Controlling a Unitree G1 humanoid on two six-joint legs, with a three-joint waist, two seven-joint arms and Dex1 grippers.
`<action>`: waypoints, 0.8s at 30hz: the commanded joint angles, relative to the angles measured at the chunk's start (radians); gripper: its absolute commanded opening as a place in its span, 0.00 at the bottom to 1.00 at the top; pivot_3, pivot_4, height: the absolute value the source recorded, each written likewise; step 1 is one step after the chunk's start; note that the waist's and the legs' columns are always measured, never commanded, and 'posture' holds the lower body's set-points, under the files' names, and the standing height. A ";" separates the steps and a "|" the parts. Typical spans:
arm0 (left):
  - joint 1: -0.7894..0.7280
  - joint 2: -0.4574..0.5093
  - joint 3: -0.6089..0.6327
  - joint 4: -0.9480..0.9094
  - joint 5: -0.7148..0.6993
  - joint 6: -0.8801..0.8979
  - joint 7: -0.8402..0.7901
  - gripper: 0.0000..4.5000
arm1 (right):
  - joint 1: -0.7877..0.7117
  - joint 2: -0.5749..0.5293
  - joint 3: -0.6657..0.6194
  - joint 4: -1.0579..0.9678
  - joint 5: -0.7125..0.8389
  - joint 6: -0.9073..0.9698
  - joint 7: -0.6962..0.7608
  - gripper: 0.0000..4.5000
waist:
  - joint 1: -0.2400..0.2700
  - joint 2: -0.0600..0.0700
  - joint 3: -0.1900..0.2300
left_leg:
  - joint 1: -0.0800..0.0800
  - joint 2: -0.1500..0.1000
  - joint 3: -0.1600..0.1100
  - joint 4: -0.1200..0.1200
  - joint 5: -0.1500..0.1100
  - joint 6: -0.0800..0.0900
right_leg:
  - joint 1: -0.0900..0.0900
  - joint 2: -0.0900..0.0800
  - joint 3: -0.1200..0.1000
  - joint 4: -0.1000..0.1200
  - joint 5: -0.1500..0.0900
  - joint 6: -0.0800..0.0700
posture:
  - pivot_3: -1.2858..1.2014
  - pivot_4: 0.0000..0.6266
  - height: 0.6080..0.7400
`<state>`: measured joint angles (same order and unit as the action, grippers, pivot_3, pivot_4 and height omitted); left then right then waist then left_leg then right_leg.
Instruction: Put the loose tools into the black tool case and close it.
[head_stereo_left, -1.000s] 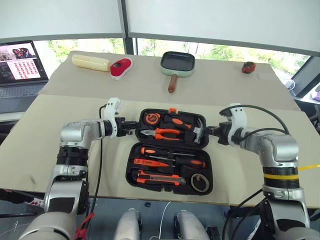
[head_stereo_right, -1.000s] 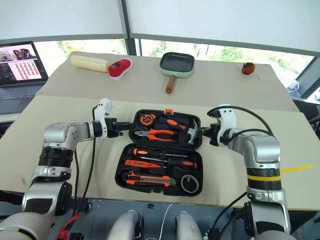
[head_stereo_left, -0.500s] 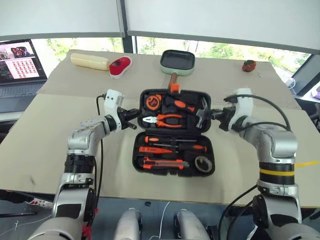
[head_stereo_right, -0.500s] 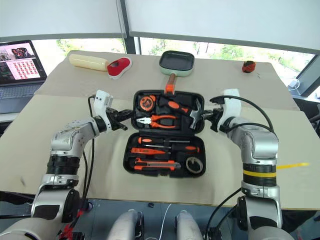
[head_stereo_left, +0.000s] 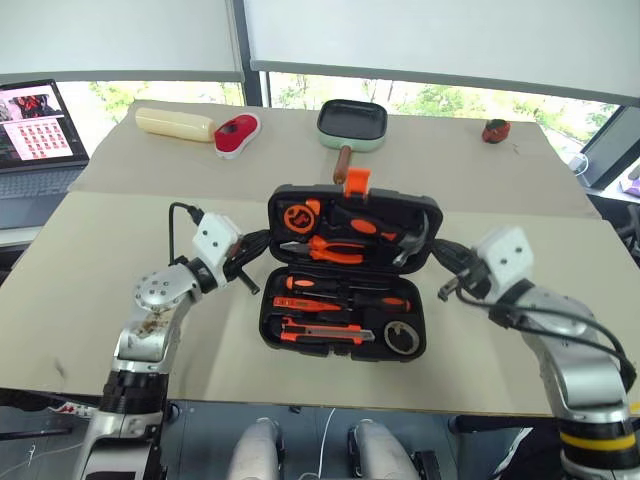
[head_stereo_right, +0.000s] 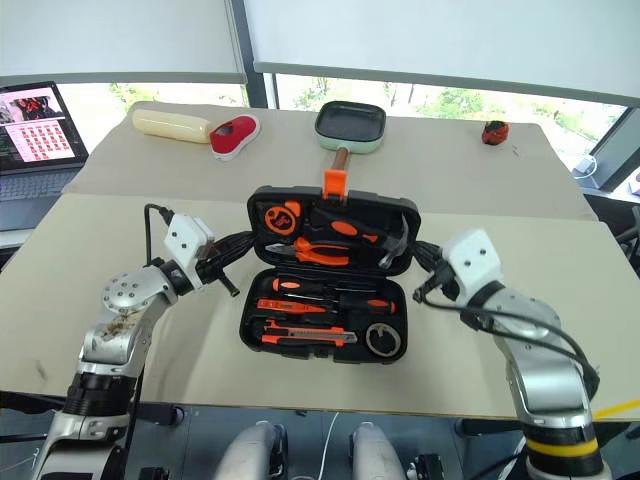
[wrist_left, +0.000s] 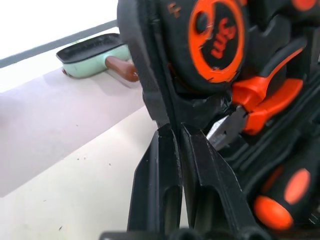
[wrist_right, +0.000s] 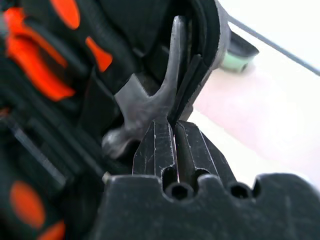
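Nearest, the base half of the black tool case lies flat near the table's front edge, with the screwdrivers, utility knife and tape roll seated in their slots. The left gripper and right gripper, both narrowed, pinch the raised lid's side rims. Risk: uneven lifting could twist the lid, or thin rims may slip out. Beyond stands the green pan.

Beige tabletop under white-blinded windows, daylight and greenery beyond.
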<state>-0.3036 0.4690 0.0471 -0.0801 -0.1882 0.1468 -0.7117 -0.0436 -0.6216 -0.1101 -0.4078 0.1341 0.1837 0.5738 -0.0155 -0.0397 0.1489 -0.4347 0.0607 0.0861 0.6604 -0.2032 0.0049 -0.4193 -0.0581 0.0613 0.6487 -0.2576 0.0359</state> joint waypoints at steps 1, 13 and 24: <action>0.139 0.066 0.095 -0.152 -0.049 0.078 0.006 0.16 | 0.195 -0.048 -0.063 -0.134 -0.008 -0.206 0.097 0.17 | -0.002 0.000 0.000 | 0.002 0.000 0.000 0.000 0.000 0.000 | 0.001 0.000 0.000 0.000 0.000 0.000 | 0.52 0.24 1.00; 0.122 0.295 0.156 -0.065 -0.186 0.267 -0.163 0.75 | 0.648 -0.196 -0.266 -0.364 0.235 -0.094 0.402 0.47 | 0.028 -0.003 0.000 | 0.022 0.005 0.002 -0.001 -0.002 -0.009 | 0.015 0.000 -0.004 -0.002 -0.010 -0.006 | 0.52 0.24 1.00; -0.402 0.117 -0.186 0.625 0.091 -0.221 -0.352 0.02 | 0.424 -0.230 0.062 -0.214 0.038 -0.118 0.420 0.00 | 0.022 -0.008 -0.001 | 0.011 0.004 0.003 0.000 0.001 -0.001 | 0.013 0.002 -0.003 -0.005 -0.001 -0.003 | 0.52 0.24 1.00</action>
<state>-0.6616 0.5934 -0.1281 0.4884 -0.1214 0.0092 -1.0384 0.4055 -0.8447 -0.0646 -0.6342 0.1949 0.0928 0.9916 0.0060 -0.0474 0.1476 -0.4242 0.0648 0.0885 0.6603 -0.2026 0.0046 -0.4064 -0.0562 0.0581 0.6443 -0.2586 0.0327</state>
